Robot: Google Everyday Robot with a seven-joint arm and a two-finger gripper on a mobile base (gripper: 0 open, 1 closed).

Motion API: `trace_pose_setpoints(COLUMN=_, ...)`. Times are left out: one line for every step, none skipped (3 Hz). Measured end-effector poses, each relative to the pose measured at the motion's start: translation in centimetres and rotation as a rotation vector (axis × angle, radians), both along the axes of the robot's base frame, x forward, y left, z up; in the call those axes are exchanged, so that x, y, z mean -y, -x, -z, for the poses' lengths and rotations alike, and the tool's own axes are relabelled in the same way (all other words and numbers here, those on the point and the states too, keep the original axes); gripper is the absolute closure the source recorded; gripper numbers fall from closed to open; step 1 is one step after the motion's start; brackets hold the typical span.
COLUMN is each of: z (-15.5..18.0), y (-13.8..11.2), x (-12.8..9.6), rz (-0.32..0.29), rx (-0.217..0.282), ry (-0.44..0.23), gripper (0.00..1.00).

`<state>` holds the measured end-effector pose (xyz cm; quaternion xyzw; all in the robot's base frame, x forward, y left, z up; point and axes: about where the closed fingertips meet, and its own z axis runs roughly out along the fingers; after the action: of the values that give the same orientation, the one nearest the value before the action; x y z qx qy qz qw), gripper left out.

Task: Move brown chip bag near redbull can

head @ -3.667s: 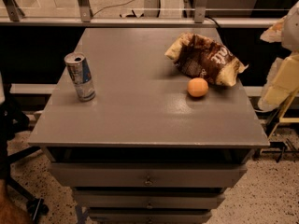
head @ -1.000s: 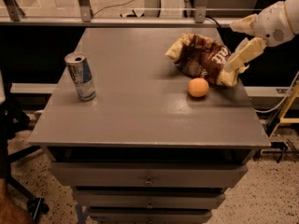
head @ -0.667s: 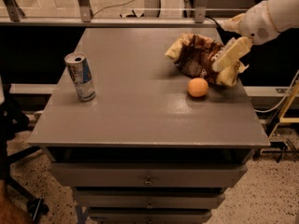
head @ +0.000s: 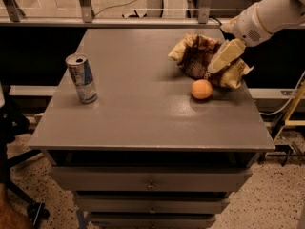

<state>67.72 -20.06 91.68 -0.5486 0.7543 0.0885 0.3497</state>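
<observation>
A gray cabinet top (head: 143, 123) fills my view. My gripper (head: 217, 65) hangs over the brown chip bag (head: 193, 56) at the back right; it is open, not gripping. An orange (head: 202, 89) lies just in front of the bag. The redbull can (head: 82, 78) stands upright, well apart on the left.

Smooth plastic hand (head: 218, 65) at the crinkled foil brown chip bag (head: 192, 56); glossy metal redbull can (head: 82, 78); satin table (head: 143, 118).

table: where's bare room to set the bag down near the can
Bare: the wide middle of the table between the can and the orange, back edge to front, plus the whole front strip. Crowded: the far right corner, with the bag, the orange beside it and the gripper over the bag.
</observation>
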Motion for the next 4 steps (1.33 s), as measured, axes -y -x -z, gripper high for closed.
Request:
trace_pose_setpoints(z=0.7, y=-0.4, x=0.0, rz=0.028, rx=-0.012, ry=-0.006, gripper=0.16)
trace_pose_setpoints(z=1.4, y=-0.7, x=-0.1, rz=0.044, rx=-0.026, ry=-0.016, gripper=0.47)
trace_pose_setpoints(z=1.3, y=-0.9, x=0.0, rz=0.052, rx=-0.023, ry=-0.017, gripper=0.7)
trace_pose_setpoints(z=-0.8, y=-1.5, x=1.1, rz=0.047, rx=0.047, ry=0.013, gripper=0.99)
